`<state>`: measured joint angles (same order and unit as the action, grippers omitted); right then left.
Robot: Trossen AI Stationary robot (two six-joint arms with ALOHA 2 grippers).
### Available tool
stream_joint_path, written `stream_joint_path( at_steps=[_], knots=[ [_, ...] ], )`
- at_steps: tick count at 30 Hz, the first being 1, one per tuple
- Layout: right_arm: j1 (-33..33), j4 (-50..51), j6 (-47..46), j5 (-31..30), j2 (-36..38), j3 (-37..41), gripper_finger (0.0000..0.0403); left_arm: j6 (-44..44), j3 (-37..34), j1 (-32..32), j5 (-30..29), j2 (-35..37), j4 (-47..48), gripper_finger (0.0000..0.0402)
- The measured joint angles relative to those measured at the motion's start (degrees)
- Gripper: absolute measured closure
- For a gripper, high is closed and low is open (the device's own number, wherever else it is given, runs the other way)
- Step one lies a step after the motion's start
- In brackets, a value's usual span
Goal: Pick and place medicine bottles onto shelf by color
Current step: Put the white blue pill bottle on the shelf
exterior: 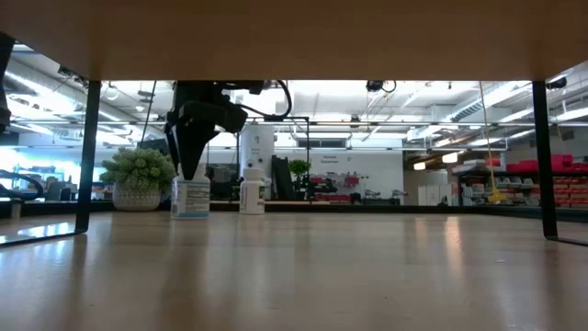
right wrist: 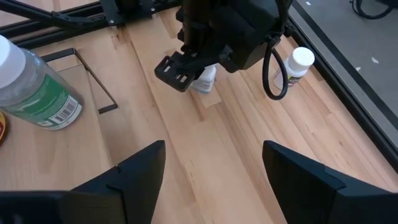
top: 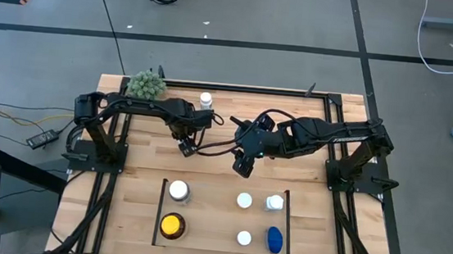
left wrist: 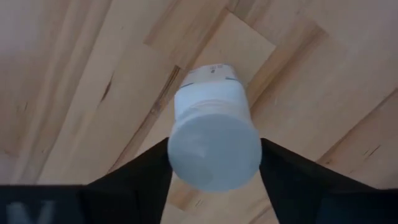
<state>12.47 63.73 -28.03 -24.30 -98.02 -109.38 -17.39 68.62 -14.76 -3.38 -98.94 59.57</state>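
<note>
A white bottle with a white cap [left wrist: 214,146] stands on the wood table, and my left gripper [top: 185,145] is over it, closing on its cap; it also shows in the low view [exterior: 190,199]. My right gripper [right wrist: 214,180] hovers open and empty to its right [top: 242,165]. A second white bottle [top: 205,100] stands on its base at the table's far edge. The shelf bay [top: 160,212], edged by thin black rails, holds a white-capped bottle [top: 178,190], a yellow-capped amber one [top: 172,225], three small white ones and a blue one [top: 274,240]. My left gripper has the bottle's white cap [left wrist: 180,155] between its two fingers [left wrist: 146,171], one on each side. The fingers come from above, pointing down. The bottle is upright with its base on the table [exterior: 190,215].
A green fuzzy plant ball [top: 145,84] sits at the far left corner. Black frame rails run along the table's far edge [top: 254,88]. Bare planks lie between the grippers and the shelf bay [top: 222,180].
</note>
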Motion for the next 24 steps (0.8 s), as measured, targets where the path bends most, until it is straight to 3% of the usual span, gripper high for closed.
stream_joint_path(
  at_steps=[5,9,24],
  knots=[
    [0.00,-0.01,0.02,-0.06,0.00,0.00,0.0128,-0.17,0.01,0.02,0.02,0.04,-0.17,0.0195],
    [0.00,-0.01,0.02,-0.08,0.00,0.00,0.0128,-1.51,0.04,0.02,0.12,0.04,-0.20,0.0191],
    [0.00,0.00,0.04,-0.10,0.00,0.02,0.0128,-1.46,0.04,0.02,1.53,0.04,-1.21,0.0068]
  ],
)
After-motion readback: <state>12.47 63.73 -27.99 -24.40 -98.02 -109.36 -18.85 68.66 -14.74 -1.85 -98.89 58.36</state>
